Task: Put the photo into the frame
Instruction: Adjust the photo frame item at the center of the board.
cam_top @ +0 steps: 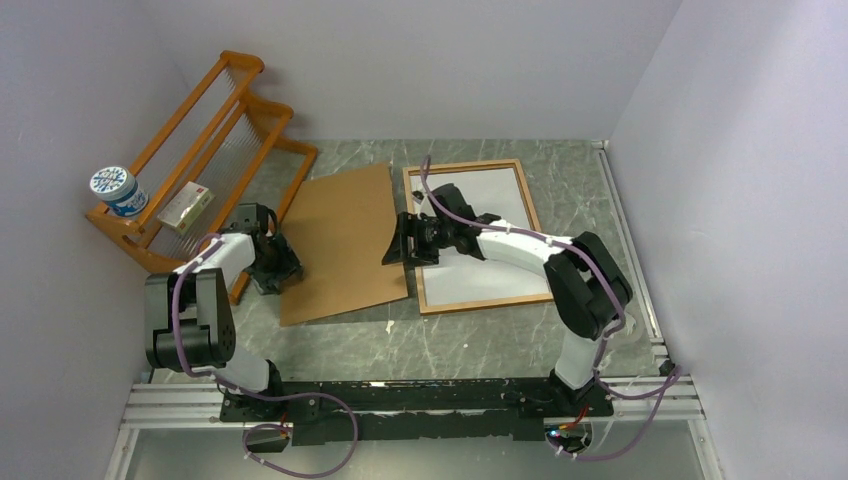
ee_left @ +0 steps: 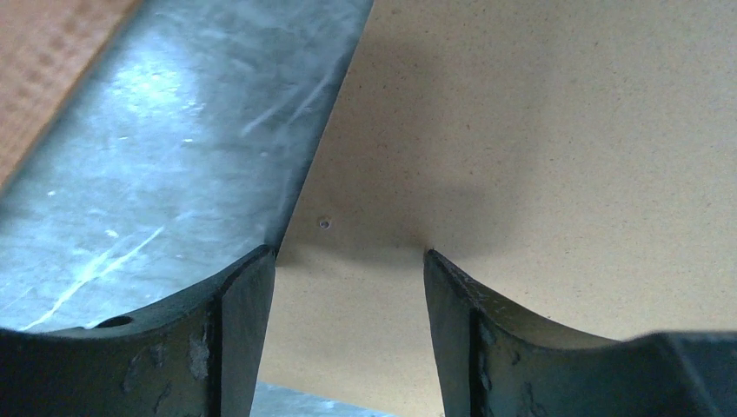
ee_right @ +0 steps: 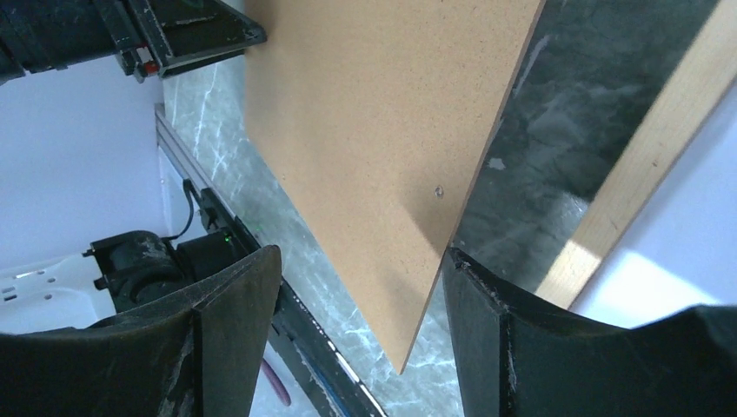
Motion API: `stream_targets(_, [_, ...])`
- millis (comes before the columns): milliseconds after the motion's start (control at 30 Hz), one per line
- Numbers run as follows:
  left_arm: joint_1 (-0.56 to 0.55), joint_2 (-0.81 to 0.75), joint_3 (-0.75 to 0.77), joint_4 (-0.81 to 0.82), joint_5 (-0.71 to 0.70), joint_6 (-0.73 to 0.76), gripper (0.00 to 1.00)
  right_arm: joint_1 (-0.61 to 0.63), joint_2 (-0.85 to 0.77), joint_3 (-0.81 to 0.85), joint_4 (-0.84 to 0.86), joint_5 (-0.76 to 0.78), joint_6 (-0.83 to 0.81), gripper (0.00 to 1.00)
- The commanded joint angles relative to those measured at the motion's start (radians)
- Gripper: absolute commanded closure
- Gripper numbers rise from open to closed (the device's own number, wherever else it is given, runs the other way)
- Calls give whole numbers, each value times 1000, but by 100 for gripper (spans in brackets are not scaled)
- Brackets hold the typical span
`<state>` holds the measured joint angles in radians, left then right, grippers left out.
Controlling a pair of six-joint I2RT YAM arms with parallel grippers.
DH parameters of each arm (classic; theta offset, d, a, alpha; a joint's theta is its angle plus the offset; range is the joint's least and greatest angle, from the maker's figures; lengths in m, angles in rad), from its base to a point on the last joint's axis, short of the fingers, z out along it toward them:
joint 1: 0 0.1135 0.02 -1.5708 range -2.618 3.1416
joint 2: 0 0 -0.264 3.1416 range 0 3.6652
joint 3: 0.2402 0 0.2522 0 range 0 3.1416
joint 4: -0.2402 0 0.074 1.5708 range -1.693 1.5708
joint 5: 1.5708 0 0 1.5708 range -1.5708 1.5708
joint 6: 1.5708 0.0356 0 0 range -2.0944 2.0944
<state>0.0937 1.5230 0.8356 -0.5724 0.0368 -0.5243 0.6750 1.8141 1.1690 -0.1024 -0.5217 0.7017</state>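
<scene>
The thin wooden frame (cam_top: pixel 470 165) lies flat at the right, and a white surface (cam_top: pixel 495 195) fills it. The photo's printed side shows in no view. A plain brown backing board (cam_top: pixel 340 240) lies left of the frame, its right edge a little off the table. My left gripper (cam_top: pixel 272 268) is at the board's left edge, open, with the board (ee_left: pixel 521 130) spread behind its fingers (ee_left: pixel 248 313). My right gripper (cam_top: pixel 405 240) is at the board's right edge, open. The board's corner (ee_right: pixel 408 330) points between its fingers, and the frame rail (ee_right: pixel 643 165) lies just beyond.
An orange wooden rack (cam_top: pixel 215 130) stands at the back left, holding a blue-and-white tin (cam_top: pixel 118 190) and a small box (cam_top: pixel 186 207). Walls close in the table on three sides. The left arm (ee_right: pixel 174 35) shows across the board in the right wrist view.
</scene>
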Motion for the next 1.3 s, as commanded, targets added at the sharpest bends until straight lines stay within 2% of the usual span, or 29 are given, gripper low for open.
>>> stream_targets(0, [-87, 40, -4, 91, 240, -65, 35, 10, -95, -33, 174, -116, 59, 30])
stream_targets(333, [-199, 92, 24, 177, 297, -89, 36, -73, -219, -200, 85, 14, 0, 33])
stream_targets(600, [-212, 145, 52, 151, 295, -49, 35, -120, -227, -264, 2, 232, -5, 34])
stream_targets(933, [-210, 180, 61, 133, 250, -43, 34, -167, -150, -137, -183, 476, 0, 29])
stream_targets(1100, [-210, 173, 47, 127, 219, -32, 34, -186, -90, -74, -145, 455, -51, 28])
stream_targets(1267, [-207, 176, 42, 135, 221, -25, 34, -190, 9, 24, -135, 368, -98, 29])
